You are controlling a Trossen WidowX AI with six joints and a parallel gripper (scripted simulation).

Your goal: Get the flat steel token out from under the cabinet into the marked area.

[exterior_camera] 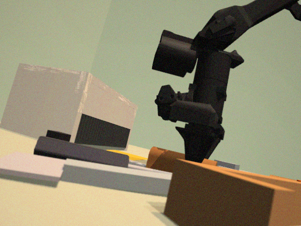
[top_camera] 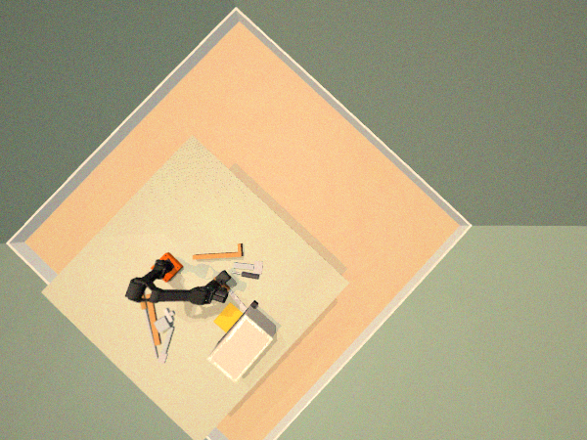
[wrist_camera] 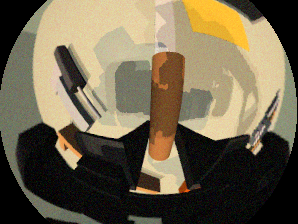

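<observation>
The gripper (wrist_camera: 162,165) is closed on a brown handle (wrist_camera: 166,103), with a pale stick (wrist_camera: 162,19) running on from it toward the cabinet (top_camera: 241,347). In the top view the stick's far end is seen near the cabinet's corner, beside the yellow area (top_camera: 229,317). The token cannot be made out in any view; dark vent slots (exterior_camera: 101,131) are seen low on the cabinet.

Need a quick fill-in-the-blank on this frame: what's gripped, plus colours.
1. The tool is shut on a ___ handle.
2. The marked area by the cabinet is ___.
3. The L-shaped stick lying apart from the tool is ___.
Missing words: brown; yellow; orange.
</observation>
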